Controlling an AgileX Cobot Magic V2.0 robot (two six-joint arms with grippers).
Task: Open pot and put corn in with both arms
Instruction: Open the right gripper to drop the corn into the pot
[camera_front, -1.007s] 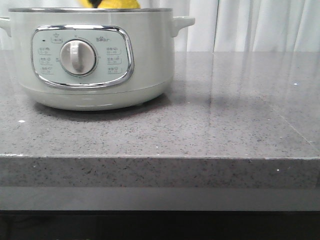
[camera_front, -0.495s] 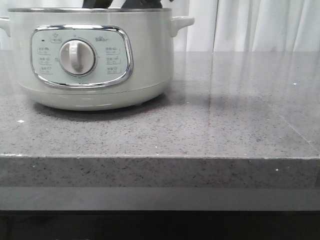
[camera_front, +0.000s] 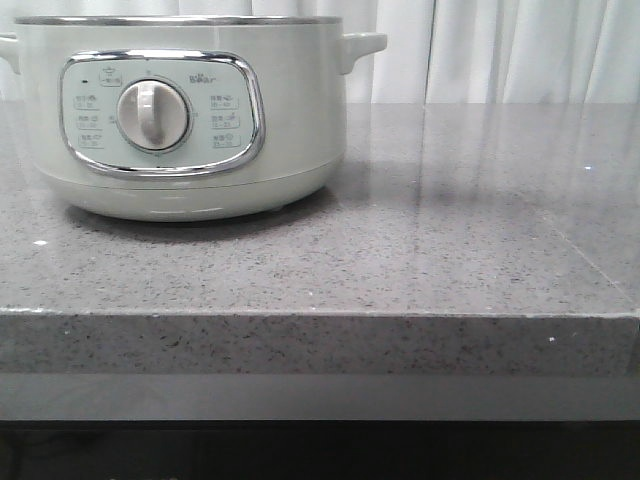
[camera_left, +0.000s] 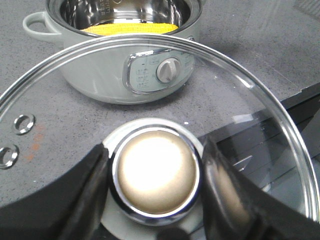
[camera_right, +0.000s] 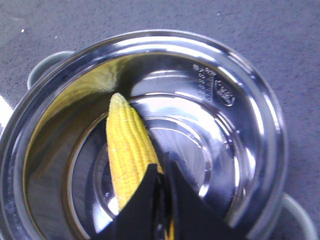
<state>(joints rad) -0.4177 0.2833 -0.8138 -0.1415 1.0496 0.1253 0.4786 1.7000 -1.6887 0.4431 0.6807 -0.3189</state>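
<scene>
The pot, at the tabletop's far left, is open. The corn lies inside. Left gripper clamps the lid; right gripper jaws together, empty. Only relidding might remain.

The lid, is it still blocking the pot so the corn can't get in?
No. The left end effector holds the glass lid by its knob, off to the side of the pot. The pot's mouth is open, and the corn already lies inside it.

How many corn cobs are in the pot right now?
1. A single corn lies inside the open pot, on its steel bottom. The right gripper covers its lower end; no second cob shows.
</scene>
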